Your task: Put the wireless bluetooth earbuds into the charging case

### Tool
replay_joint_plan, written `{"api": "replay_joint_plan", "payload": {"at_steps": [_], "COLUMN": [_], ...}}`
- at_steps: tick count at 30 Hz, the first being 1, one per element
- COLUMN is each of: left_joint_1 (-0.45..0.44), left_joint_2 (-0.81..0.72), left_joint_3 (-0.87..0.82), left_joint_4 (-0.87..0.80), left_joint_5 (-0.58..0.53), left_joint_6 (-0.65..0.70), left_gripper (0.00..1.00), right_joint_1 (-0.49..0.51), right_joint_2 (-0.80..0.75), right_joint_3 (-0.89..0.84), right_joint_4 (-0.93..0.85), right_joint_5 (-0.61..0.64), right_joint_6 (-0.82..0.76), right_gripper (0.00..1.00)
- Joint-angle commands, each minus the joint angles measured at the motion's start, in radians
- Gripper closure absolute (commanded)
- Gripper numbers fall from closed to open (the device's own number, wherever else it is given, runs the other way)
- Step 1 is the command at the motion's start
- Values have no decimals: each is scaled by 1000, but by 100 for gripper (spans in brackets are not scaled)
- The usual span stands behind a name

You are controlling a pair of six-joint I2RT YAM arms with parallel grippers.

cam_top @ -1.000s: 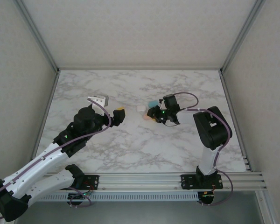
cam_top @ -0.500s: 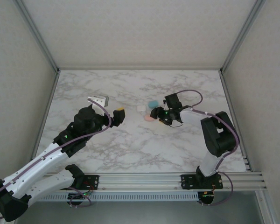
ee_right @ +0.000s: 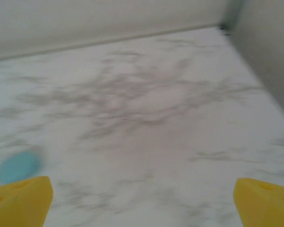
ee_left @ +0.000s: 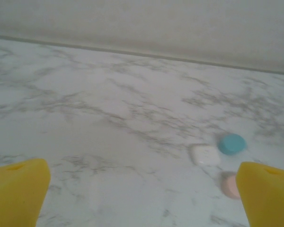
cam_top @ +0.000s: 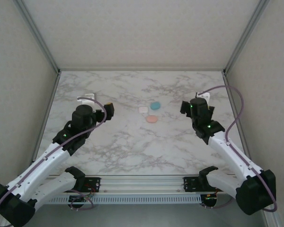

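Charging cases lie grouped at mid-table; both grippers stand open, holding nothing.
Top view: teal case (cam_top: pixel 155 106), pink case (cam_top: pixel 152 119) and a white rounded piece (cam_top: pixel 143 109) sit close together on the marble table (cam_top: pixel 132 146), with the left gripper (cam_top: pixel 98 104) and right gripper (cam_top: pixel 194 100) well apart on either side. Left wrist view: yellow fingertips (ee_left: pixel 16 189) are spread wide, the three items ahead to the right, the pink one partly hidden. Right wrist view: fingertips (ee_right: pixel 19 198) are spread wide, the blurred teal case at lower left.
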Motion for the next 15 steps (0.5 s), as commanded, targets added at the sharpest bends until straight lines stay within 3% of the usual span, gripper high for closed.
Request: {"api": "replay_joint_plan", "payload": {"at_steps": [1, 8, 10, 15], "left_joint_1": [87, 199, 212, 243], "left_joint_2": [22, 62, 72, 88], "left_joint_3": [-35, -110, -137, -249], "left_joint_4": [-19, 68, 131, 314], "left_joint_5": [-61, -100, -112, -143], "left_joint_6": [-44, 44, 87, 194], "left_gripper": [0, 0, 0, 0], "right_joint_1": [-116, -214, -220, -233], "right_joint_2": [83, 251, 277, 343], "right_joint_3": [-116, -263, -256, -328], "right_joint_4": [140, 564, 602, 888], "right_joint_5": [61, -187, -258, -440], "right_joint_6": [-131, -254, -279, -338], "right_gripper": [1, 1, 1, 1]}}
